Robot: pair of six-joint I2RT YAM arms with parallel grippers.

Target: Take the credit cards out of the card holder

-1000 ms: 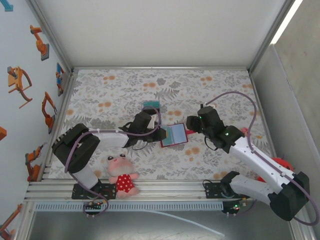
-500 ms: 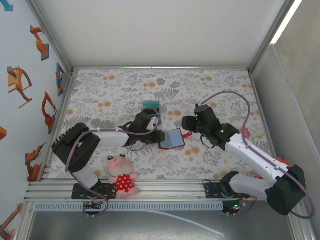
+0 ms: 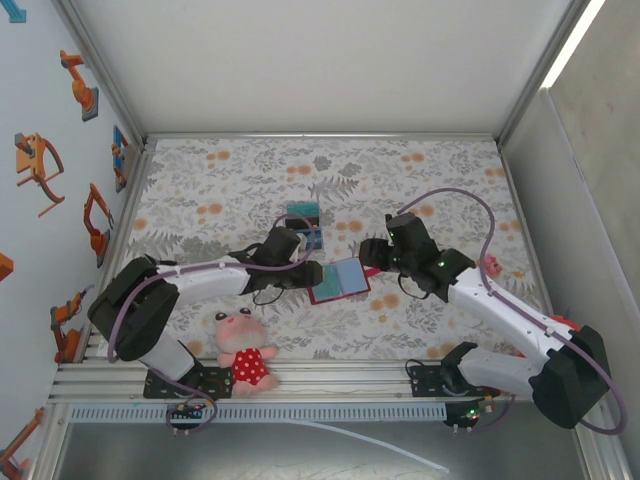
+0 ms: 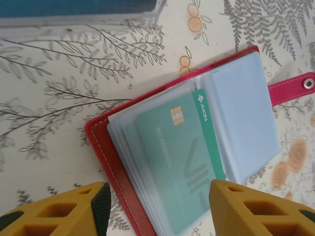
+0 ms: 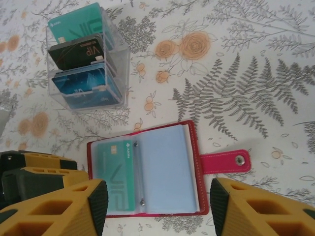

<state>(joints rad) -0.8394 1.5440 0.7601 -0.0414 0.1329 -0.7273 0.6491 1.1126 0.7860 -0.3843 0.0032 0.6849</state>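
Observation:
The red card holder [image 3: 338,281] lies open and flat on the floral table between the two grippers. In the left wrist view the card holder [image 4: 106,157] shows clear sleeves, a teal credit card [image 4: 182,162] tucked in one, and its tab [image 4: 290,88] pointing right. My left gripper [image 4: 157,216] is open, its fingers straddling the holder's near end without gripping it. In the right wrist view the card holder [image 5: 167,169] holds the same teal card [image 5: 115,177]. My right gripper [image 5: 156,209] is open above it. Left gripper [image 3: 310,272] and right gripper [image 3: 372,255] flank the holder.
A clear box [image 5: 86,59] behind the holder contains teal, black and blue cards standing on edge; it is the clear box [image 3: 303,214] in the top view. A plush toy in a red dress [image 3: 243,352] lies near the left arm's base. White walls enclose the table.
The right gripper has moved left toward the holder. The holder has shifted slightly left and settled flat, and the left arm has moved a little left too.

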